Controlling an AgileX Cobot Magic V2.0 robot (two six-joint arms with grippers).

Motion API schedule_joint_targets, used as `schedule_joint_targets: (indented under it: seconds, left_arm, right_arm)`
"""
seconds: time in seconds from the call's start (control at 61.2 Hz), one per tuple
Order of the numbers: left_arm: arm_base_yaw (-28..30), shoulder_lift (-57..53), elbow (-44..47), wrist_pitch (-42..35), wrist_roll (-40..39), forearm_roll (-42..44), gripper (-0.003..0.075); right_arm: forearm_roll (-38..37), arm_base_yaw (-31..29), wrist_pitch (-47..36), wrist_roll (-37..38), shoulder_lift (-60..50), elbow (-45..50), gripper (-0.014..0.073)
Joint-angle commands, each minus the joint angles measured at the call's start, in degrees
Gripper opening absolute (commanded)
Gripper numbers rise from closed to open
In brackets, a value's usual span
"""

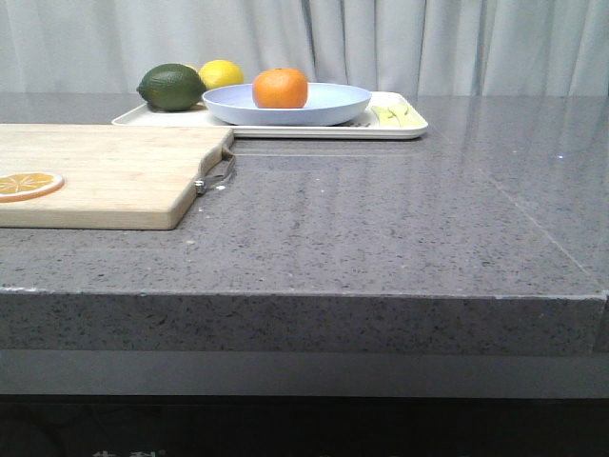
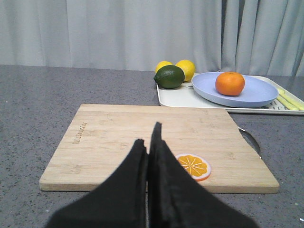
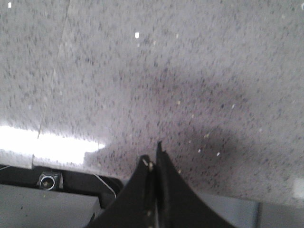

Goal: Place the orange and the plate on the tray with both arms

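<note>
The orange [image 1: 280, 88] sits in the pale lavender-blue plate [image 1: 333, 107], which rests on the cream-white tray [image 1: 400, 129] at the back of the counter. In the left wrist view the orange [image 2: 230, 83], plate [image 2: 256, 92] and tray [image 2: 175, 97] show far beyond the board. My left gripper [image 2: 148, 135] is shut and empty, raised in front of the wooden cutting board, far from the tray. My right gripper [image 3: 152, 156] is shut and empty over bare grey counter near its front edge. Neither gripper shows in the front view.
A green lime [image 1: 172, 87] and a yellow lemon [image 1: 221, 73] sit on the tray's left end. A light wooden cutting board [image 1: 105, 176] with an orange slice [image 1: 29, 185] lies front left. Pale yellow pieces [image 1: 395, 114] lie on the tray's right end.
</note>
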Motion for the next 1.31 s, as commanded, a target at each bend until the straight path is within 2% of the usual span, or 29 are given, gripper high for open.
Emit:
schedule_joint_targets:
  seconds: [0.0,0.327,0.458,0.588,1.291]
  left_arm:
    - [0.01,0.76,-1.53,-4.77,-0.43,-0.68,-0.0018]
    - [0.01,0.76,-1.53,-4.77,-0.43,-0.68,-0.0018]
    - [0.01,0.76,-1.53,-4.77,-0.43,-0.68,-0.0018]
    - [0.01,0.76,-1.53,-4.77,-0.43,-0.68,-0.0018]
    - [0.01,0.76,-1.53,-4.77,-0.43,-0.68,-0.0018]
  right_arm:
    - [-0.14,-0.23,-8.5,-0.41,-7.23,5.98,-0.0067]
    - [0.21,-0.23,-26.72,-0.41,-35.89,29.71,-0.0067]
    - [0.26,-0.23,-31.87,-0.41,-46.87,34.52,-0.0067]
    - [0.26,-0.23,-34.91,-0.41,-53.52,35.57,-0.0067]
    - [0.26,-0.23,-34.86,-0.41,-56.17,35.57,-0.0067]
